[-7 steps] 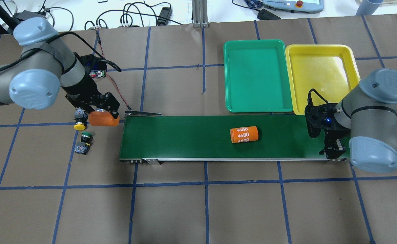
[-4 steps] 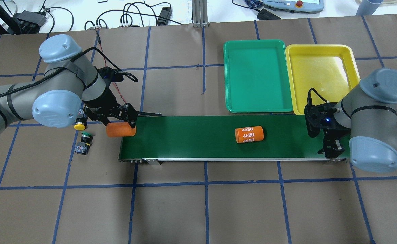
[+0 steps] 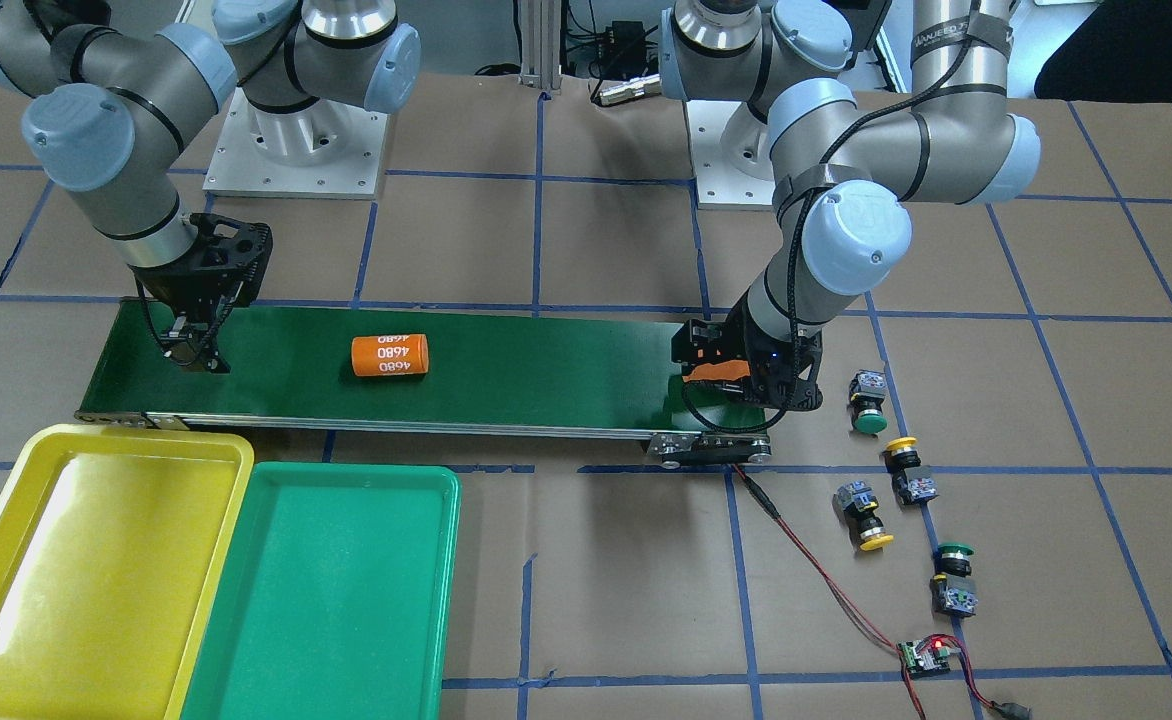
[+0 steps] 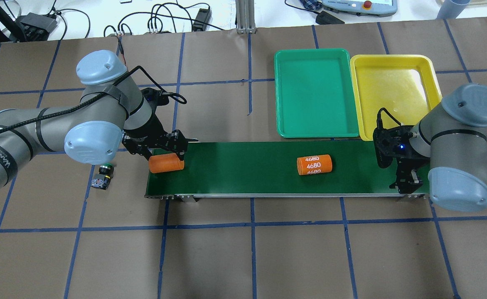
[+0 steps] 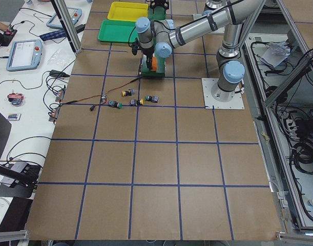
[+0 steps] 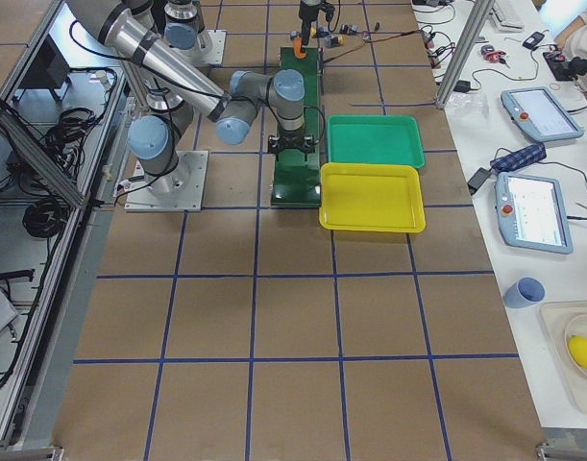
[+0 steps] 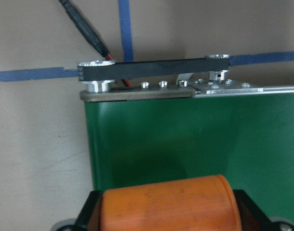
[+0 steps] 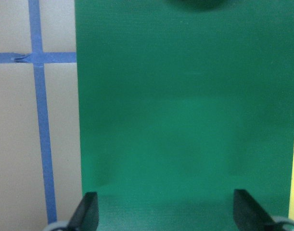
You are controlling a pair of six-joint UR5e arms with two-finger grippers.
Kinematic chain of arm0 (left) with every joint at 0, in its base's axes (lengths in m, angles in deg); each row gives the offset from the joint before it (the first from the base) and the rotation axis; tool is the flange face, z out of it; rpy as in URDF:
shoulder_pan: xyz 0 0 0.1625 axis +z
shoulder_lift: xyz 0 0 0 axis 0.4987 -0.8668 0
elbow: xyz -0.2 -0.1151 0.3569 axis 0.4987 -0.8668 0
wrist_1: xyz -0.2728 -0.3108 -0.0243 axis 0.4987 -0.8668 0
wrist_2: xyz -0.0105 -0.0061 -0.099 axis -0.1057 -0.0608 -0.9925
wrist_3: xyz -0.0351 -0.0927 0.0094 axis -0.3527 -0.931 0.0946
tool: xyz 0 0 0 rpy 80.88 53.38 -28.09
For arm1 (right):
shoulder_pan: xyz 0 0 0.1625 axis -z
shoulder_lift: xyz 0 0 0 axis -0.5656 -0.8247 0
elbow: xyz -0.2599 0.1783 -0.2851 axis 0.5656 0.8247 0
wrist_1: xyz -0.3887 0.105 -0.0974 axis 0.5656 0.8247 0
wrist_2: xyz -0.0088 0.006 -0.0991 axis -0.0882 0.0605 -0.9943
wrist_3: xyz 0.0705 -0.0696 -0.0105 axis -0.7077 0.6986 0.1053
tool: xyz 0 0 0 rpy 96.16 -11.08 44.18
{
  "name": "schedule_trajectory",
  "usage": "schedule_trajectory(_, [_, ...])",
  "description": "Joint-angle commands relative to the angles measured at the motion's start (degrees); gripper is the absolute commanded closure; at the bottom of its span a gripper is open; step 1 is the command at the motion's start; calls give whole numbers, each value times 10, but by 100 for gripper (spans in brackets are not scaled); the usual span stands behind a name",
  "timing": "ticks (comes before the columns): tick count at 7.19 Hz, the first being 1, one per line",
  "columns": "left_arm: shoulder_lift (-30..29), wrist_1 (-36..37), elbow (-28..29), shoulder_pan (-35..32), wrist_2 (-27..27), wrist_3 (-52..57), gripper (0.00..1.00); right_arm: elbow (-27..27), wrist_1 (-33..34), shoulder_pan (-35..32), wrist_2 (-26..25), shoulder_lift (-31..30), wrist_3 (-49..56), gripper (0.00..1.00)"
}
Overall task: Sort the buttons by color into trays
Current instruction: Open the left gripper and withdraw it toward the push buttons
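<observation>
L pincer [image 4: 166,161] clamped, smooth orange cyl. [image 4: 163,165] inside

Green conveyor belt [image 8: 185,120], spread tool [image 8: 166,214] fingertips [image 8: 89,211] low, blue tape [image 8: 41,120] left

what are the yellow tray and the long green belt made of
Shallow yellow tray: likely glossy moulded plastic, given the bright glare on its floor. Long dark-green conveyor belt: probably matte rubbery sheet; it shows fine texture and no shine.

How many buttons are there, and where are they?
4. All lie on the table beside the belt's end: green button, yellow button, second yellow button, second green button.
</observation>
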Motion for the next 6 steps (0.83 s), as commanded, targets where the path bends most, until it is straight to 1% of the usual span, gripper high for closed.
schedule_trajectory(1, [-2, 2, 1, -2, -1, 1, 0, 1, 0, 0, 0, -1, 1, 0])
schedule_trajectory(2, [6, -2, 2, -3, -3, -7, 0, 0, 0, 0, 0, 0, 1, 0])
schedule_trajectory(3, [17, -9, 2, -4, -24, -11, 0, 0, 0, 0, 0, 0, 1, 0])
schedule_trajectory(4, [23, -22, 5, -4, -34, -12, 0, 0, 0, 0, 0, 0, 1, 0])
schedule_trajectory(5, [44, -37, 12, -3, -31, -13, 0, 0, 0, 0, 0, 0, 1, 0])
schedule_trajectory(6, [62, -80, 46, 10, -21, -10, 0, 0, 0, 0, 0, 0, 1, 0])
